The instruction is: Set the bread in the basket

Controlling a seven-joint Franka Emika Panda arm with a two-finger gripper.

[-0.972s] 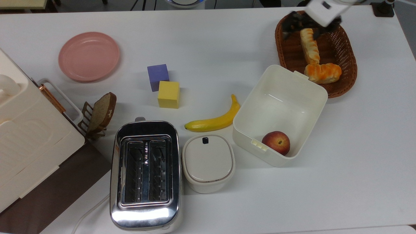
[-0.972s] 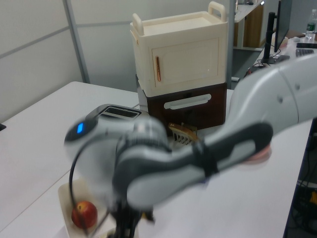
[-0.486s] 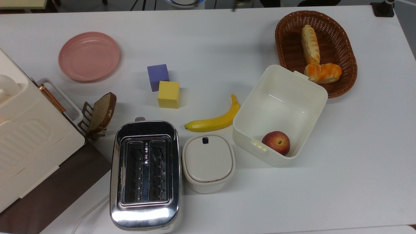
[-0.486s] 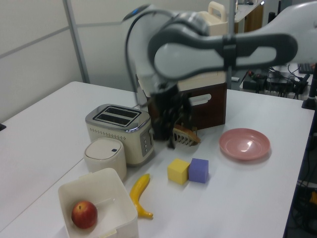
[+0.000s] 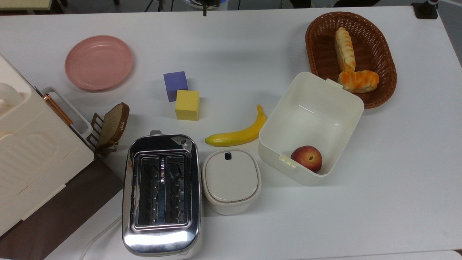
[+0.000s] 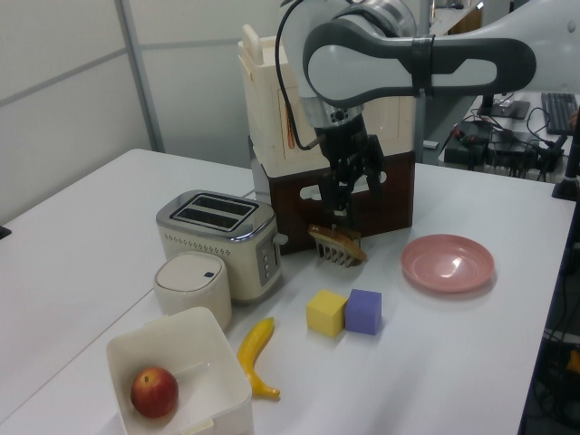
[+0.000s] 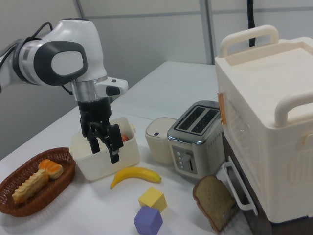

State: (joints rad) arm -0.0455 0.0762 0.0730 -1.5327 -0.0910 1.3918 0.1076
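The bread (image 5: 344,49) is a long golden-tan loaf lying lengthwise inside the brown wicker basket (image 5: 377,54) at the top view's upper right. In the right view the bread (image 7: 28,186) rests in the basket (image 7: 41,203) at the lower left. An orange-glazed bun (image 5: 359,81) lies next to it in the basket. My gripper (image 7: 104,152) hangs high above the table, well away from the basket, open with nothing between its fingers. In the left view the gripper (image 6: 352,201) hovers above the toast rack.
A white tub (image 5: 278,119) holding a peach (image 5: 306,158) stands beside the basket. A banana (image 5: 238,135), yellow cube (image 5: 187,104), purple cube (image 5: 175,85), pink plate (image 5: 98,62), toaster (image 5: 161,195), lidded pot (image 5: 231,180), toast slice (image 5: 113,124) and cream cabinet (image 5: 29,155) fill the top view's left half.
The gripper left the bread's far end in the basket, rose and swung toward the top view's left. The bread stays lying in the basket.
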